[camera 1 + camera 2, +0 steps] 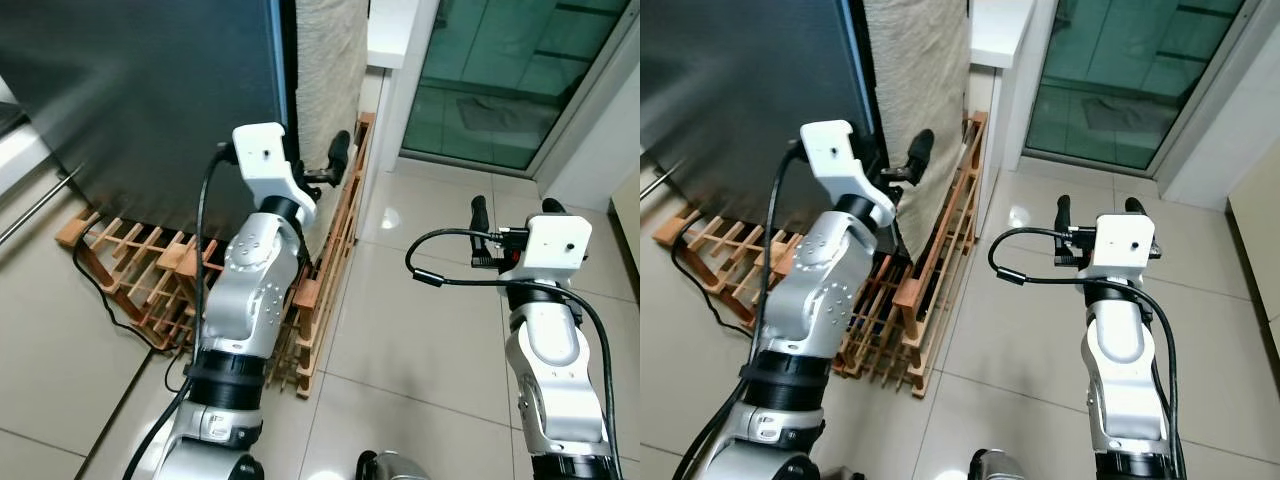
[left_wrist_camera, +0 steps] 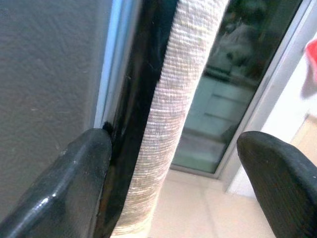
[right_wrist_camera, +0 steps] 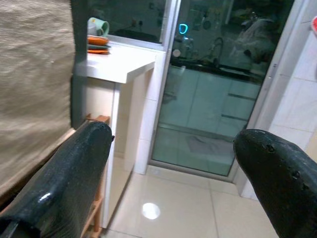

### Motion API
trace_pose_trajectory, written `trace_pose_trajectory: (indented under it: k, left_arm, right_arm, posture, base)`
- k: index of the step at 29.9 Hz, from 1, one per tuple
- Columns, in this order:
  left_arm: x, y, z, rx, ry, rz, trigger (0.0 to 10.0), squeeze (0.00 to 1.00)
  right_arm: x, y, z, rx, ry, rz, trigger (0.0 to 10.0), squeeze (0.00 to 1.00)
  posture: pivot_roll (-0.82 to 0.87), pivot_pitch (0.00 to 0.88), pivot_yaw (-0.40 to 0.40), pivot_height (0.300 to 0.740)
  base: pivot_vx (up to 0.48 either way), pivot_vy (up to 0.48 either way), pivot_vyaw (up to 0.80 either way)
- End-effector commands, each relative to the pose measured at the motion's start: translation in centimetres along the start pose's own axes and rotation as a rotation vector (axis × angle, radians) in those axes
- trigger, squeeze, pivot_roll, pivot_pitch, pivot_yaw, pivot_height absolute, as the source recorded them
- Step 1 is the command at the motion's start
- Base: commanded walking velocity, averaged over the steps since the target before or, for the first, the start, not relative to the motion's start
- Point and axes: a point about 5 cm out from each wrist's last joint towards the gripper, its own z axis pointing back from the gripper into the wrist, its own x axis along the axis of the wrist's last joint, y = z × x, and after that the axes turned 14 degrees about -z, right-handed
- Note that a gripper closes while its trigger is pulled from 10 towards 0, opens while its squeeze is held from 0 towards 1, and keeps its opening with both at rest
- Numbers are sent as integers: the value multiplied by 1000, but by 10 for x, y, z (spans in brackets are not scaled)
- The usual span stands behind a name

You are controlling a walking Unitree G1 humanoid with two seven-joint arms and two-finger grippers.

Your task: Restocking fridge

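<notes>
Tiled floor (image 1: 420,330), fridge (image 1: 140,100) edge touching left gripper (image 2: 173,163)

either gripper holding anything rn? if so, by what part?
Nothing held. The left gripper is open, one finger at the fridge door edge beside the beige cloth. The right gripper is open over the tiled floor.

Two silver arms with white wrist camera boxes, looping black cables, black jaws.
</notes>
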Motion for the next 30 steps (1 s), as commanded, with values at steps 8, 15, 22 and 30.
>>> trace_pose_trajectory:
  k: [8,15,22,30]
  left_arm:
    - [-21,-38,-18,-114,126,96,10000,0]
    - [-8,-66,-18,-342,27,290,10000,0]
    - [-1,-95,-10,-513,-35,327,10000,0]
    - [10,-105,-4,-629,-101,380,10000,0]
  right_arm:
    - [-1,2,-5,-4,6,-29,10000,0]
    - [-4,4,-7,-1,21,-53,10000,0]
    - [-5,5,-8,1,26,-56,10000,0]
    - [-6,4,-8,-1,24,-56,10000,0]
  posture:
    - [-163,60,12,740]
    - [-162,60,14,740]
    - [-167,58,14,740]
    - [-173,58,17,740]
  base:
    - [0,0,0]
    - [0,0,0]
    - [0,0,0]
    - [0,0,0]
